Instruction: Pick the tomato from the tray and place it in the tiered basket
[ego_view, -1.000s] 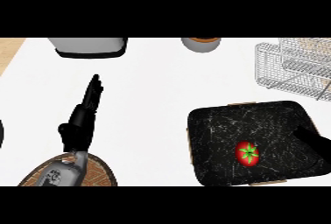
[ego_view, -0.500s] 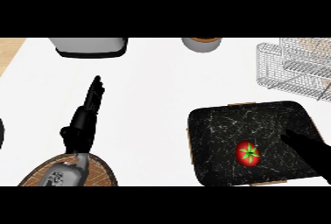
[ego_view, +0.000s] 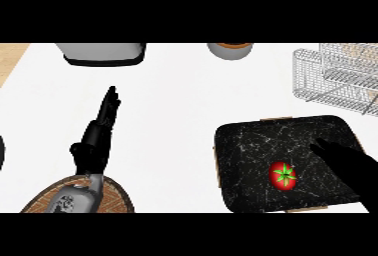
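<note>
Single head view, looking steeply down on the white worktop (ego_view: 184, 105), forearms entering from the lower edge, fairly close, tiered basket (ego_view: 341, 75) cut off at right, far side probably out of frame.

You have one tomato (ego_view: 283, 175) on one black tray (ego_view: 251, 145) at the near right, and one wire tiered basket (ego_view: 341, 75) at the far right. Two hands show: the left hand (ego_view: 97, 132) and the right hand (ego_view: 347, 164). Along the far edge you can count one grey appliance (ego_view: 101, 52) and one round container (ego_view: 230, 50); one woven mat (ego_view: 111, 192) lies near left.
</note>
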